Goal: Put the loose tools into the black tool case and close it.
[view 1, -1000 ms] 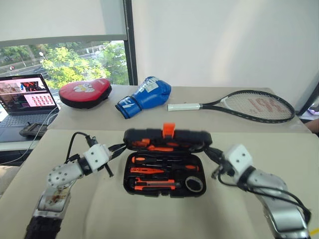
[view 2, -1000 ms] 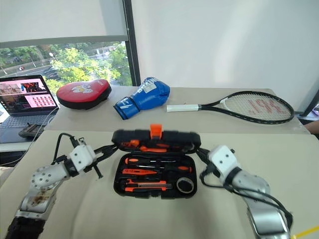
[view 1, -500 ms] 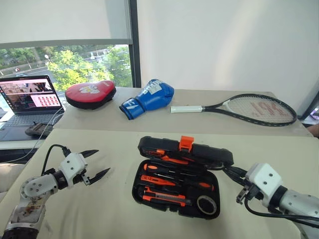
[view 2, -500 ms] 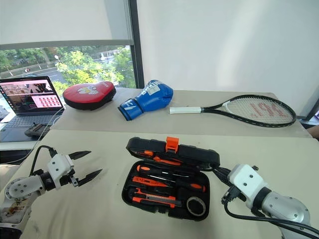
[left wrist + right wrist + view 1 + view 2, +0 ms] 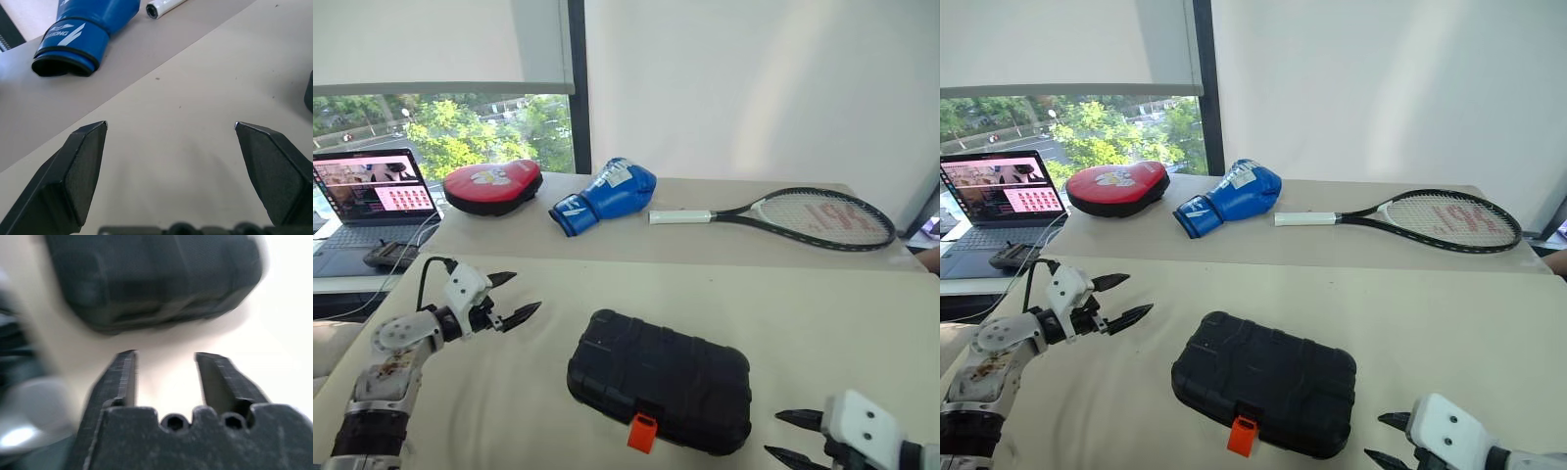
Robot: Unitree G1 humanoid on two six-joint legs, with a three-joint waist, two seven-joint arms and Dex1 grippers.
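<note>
The black tool case [image 5: 661, 377] lies shut on the near table, lid down, its orange latch [image 5: 642, 432] facing me. The loose tools are hidden. My left gripper [image 5: 521, 294] hovers open over bare tabletop to the left of the case, with nothing between its fingers [image 5: 83, 166]. My right gripper [image 5: 773, 435] sits low at the near right corner of the case, open and empty, pointing at the case's end [image 5: 151, 279] without touching it.
On the far table lie a red punch pad [image 5: 492, 186], a blue boxing glove [image 5: 605, 194] and a tennis racket [image 5: 783, 212]. A laptop [image 5: 367, 196] stands at the far left. Bare tabletop surrounds the case.
The case lid, propped open half a second ago with the tools showing inside, has come down shut. My right gripper let go, drew back toward me and opened. The left one stayed open.
</note>
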